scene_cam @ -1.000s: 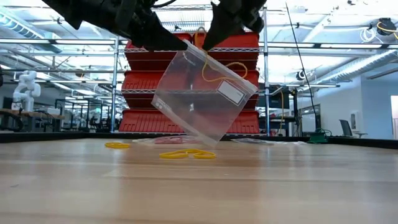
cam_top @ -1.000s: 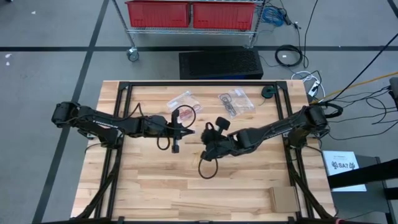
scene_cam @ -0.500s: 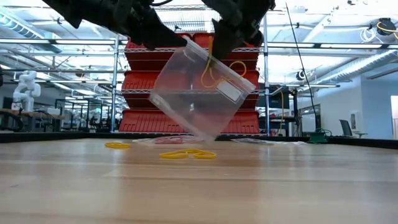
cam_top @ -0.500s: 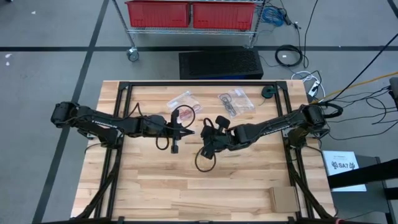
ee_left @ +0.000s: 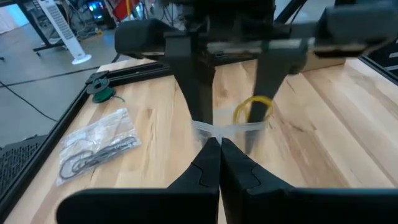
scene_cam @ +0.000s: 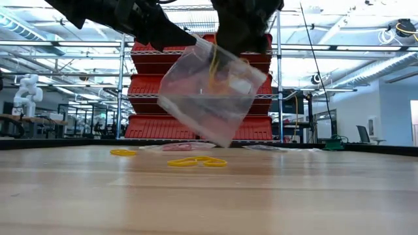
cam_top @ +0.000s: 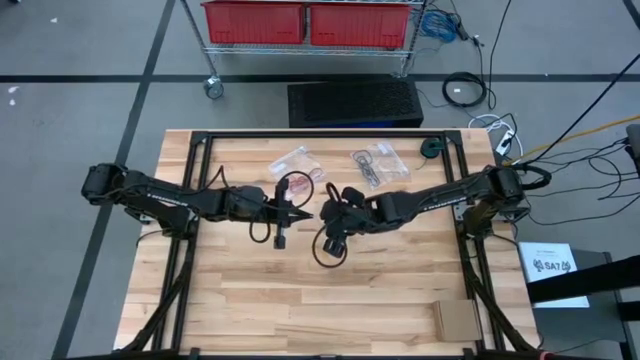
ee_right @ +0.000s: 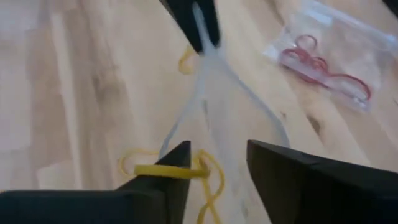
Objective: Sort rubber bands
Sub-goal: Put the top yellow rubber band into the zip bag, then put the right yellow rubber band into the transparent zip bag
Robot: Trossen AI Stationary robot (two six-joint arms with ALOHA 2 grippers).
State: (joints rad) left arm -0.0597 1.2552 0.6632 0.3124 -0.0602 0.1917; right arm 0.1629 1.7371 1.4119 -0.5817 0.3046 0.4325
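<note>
My left gripper (ee_left: 217, 163) is shut on a clear plastic bag (scene_cam: 209, 98), which hangs over the middle of the table. My right gripper (ee_right: 217, 177) stands open at the bag's spread mouth (ee_right: 217, 99), facing the left gripper (cam_top: 302, 212). A yellow rubber band (ee_right: 177, 170) hangs at one right fingertip (ee_right: 163, 180), in the bag's mouth; it also shows through the bag wall (scene_cam: 215, 68). More yellow rubber bands (scene_cam: 196, 161) lie flat on the table under the bag. My left gripper pinches the bag's top edge (ee_left: 214, 132) at one end of its mouth between its two fingers, coming nearly level from the table's left. The bag hangs tilted below the fingers, clear of the table. My right gripper: the yellow band lies against one fingertip (ee_right: 163, 180); whether the fingers touch the bag I cannot tell.
At the far side of the table lie a clear bag with red bands (cam_top: 295, 160) and a clear bag with black bands (cam_top: 378, 165). A green spool (cam_top: 430, 148) sits at the far right. A cardboard piece (cam_top: 455, 320) lies at the near right corner.
My right gripper has gone down a little at the bag's mouth, has turned at the wrist and has opened. The yellow band it carried now hangs in the mouth. The bag's top has bunched and its mouth has spread.
</note>
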